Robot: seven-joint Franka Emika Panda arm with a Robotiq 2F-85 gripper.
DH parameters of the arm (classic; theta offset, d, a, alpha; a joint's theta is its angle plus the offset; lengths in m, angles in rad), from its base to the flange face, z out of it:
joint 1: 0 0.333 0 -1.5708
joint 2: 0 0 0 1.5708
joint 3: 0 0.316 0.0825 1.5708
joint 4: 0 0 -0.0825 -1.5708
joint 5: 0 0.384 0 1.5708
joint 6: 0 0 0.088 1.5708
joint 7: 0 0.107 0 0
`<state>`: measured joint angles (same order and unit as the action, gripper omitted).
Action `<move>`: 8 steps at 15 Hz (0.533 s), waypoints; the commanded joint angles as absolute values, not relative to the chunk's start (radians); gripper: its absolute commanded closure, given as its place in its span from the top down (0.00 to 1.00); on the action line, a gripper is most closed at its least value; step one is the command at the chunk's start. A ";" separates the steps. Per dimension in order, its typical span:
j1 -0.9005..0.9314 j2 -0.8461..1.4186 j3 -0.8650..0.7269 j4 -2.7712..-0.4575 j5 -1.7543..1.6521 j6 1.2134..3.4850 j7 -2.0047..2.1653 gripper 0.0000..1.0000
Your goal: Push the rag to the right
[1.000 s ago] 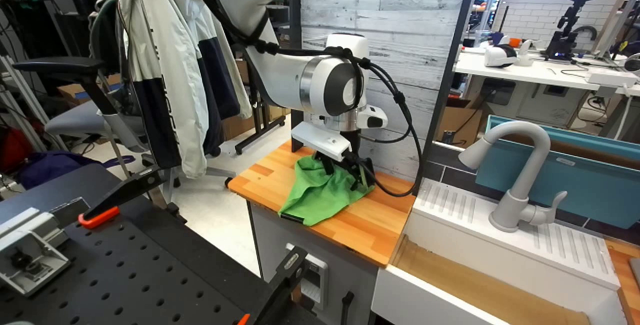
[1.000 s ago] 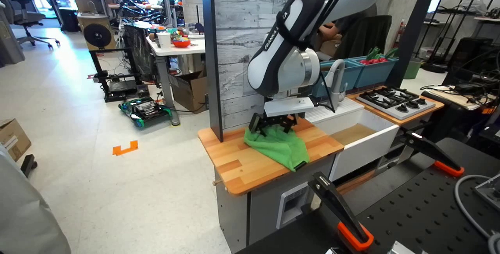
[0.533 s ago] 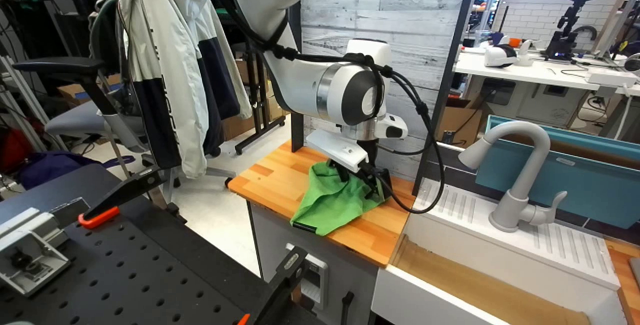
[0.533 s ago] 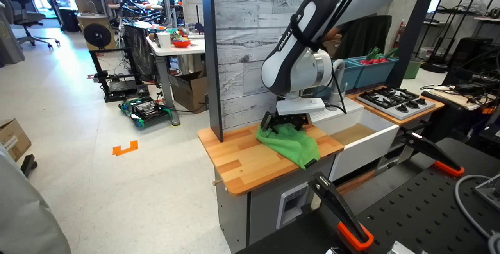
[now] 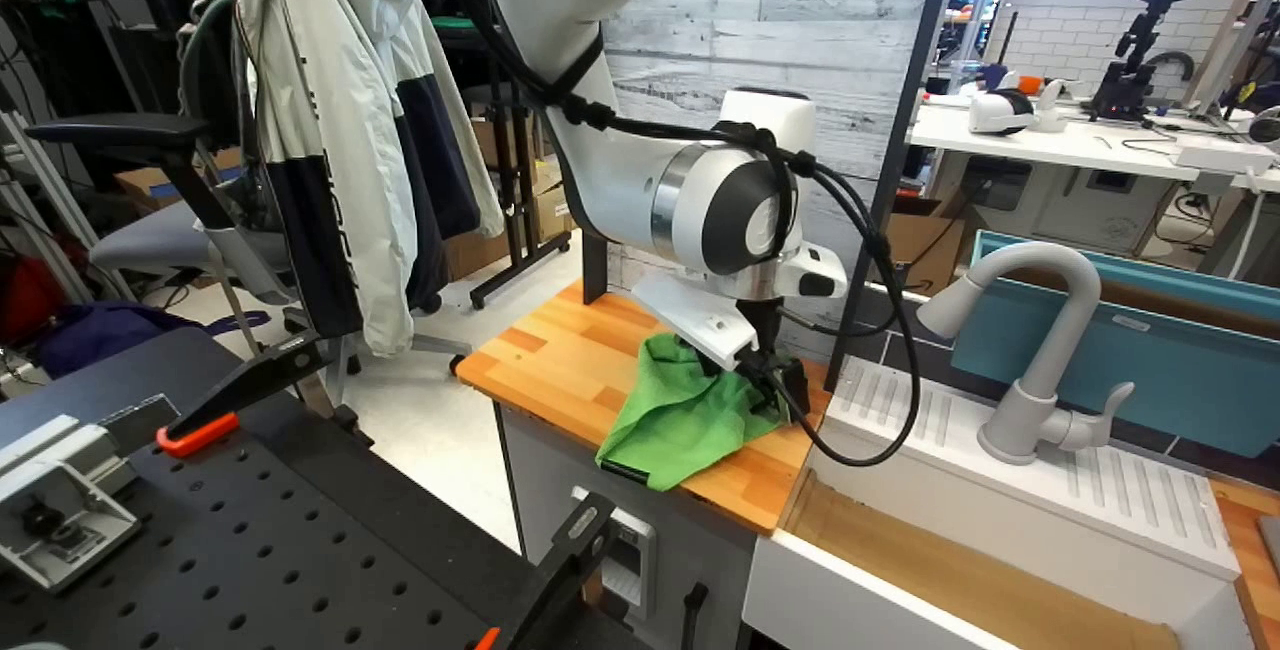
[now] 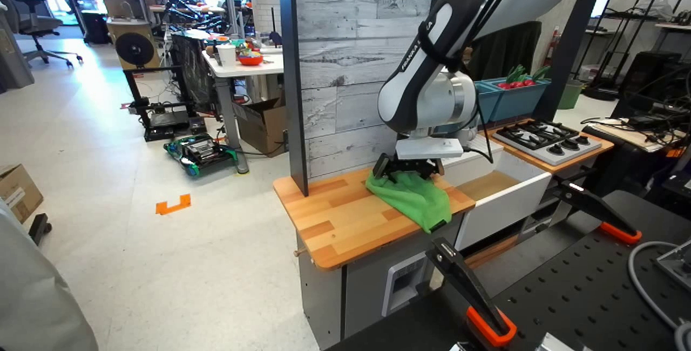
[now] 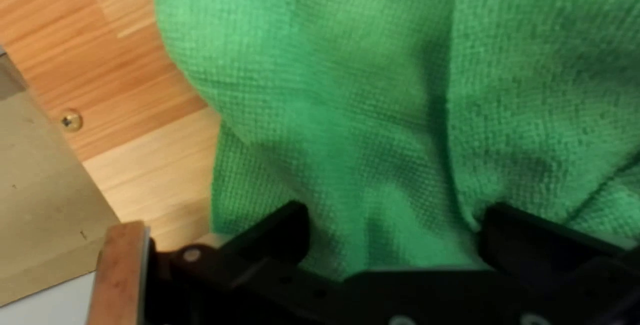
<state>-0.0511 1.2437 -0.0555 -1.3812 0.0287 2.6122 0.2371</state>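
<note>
A green rag point(image 5: 680, 425) lies crumpled on the wooden counter point(image 5: 560, 360), near its sink end. It also shows in an exterior view point(image 6: 413, 200) and fills most of the wrist view point(image 7: 325, 90). Its corner with a black tag reaches over the counter's front edge. My gripper point(image 5: 748, 385) points down onto the rag's back part; it also shows in an exterior view point(image 6: 408, 174). In the wrist view the black fingers point(image 7: 395, 217) stand wide apart, with rag folds between and under them. The fingertips touch or press into the cloth; their lower ends are partly hidden.
A white sink point(image 5: 960, 495) with a grey faucet point(image 5: 1060, 330) adjoins the counter on the right. A grey wood-look panel point(image 6: 351, 70) rises behind the counter. A black perforated table point(image 5: 300, 550) with clamps stands in front. A stove top point(image 6: 545, 140) lies beyond the sink.
My gripper and the rag have moved together across the counter toward the sink, rightward in both exterior views. The fingers stay apart.
</note>
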 commanded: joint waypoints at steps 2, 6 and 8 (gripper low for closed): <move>-0.061 1.225 -0.073 -1.502 0.051 2.721 0.215 1.00; -0.069 1.189 -0.075 -1.596 0.064 2.808 0.214 1.00; -0.080 1.172 -0.069 -1.638 0.076 2.844 0.207 1.00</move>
